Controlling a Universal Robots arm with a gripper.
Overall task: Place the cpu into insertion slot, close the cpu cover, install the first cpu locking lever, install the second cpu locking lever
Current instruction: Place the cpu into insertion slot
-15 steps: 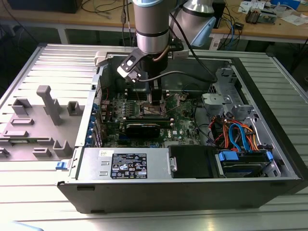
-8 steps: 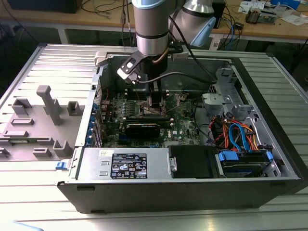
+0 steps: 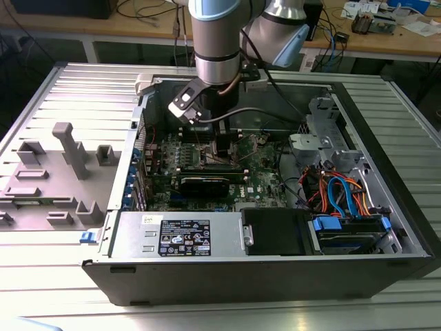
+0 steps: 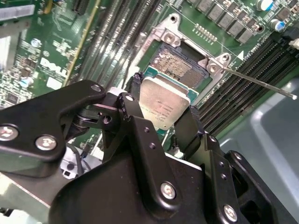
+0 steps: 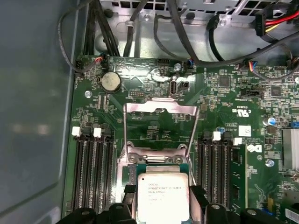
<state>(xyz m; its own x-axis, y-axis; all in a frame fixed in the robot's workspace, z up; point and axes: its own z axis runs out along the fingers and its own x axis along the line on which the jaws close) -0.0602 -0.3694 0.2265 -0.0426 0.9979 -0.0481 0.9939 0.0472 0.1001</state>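
The cpu [image 4: 164,105] hangs over insertion slot [image 4: 180,63] (cover [image 5: 159,108] beyond).

Even, diffuse overhead light fills the exterior view; the ribbed metal table [image 3: 41,89] in the left half of the frame reads pale and bright; the open case [image 3: 275,276] holds soft shadow inside, under the arm; in both wrist views the cpu [image 4: 164,106] [image 5: 162,198] glares whitish; the case wall [image 5: 32,116] looks hazy, with faint reflections.
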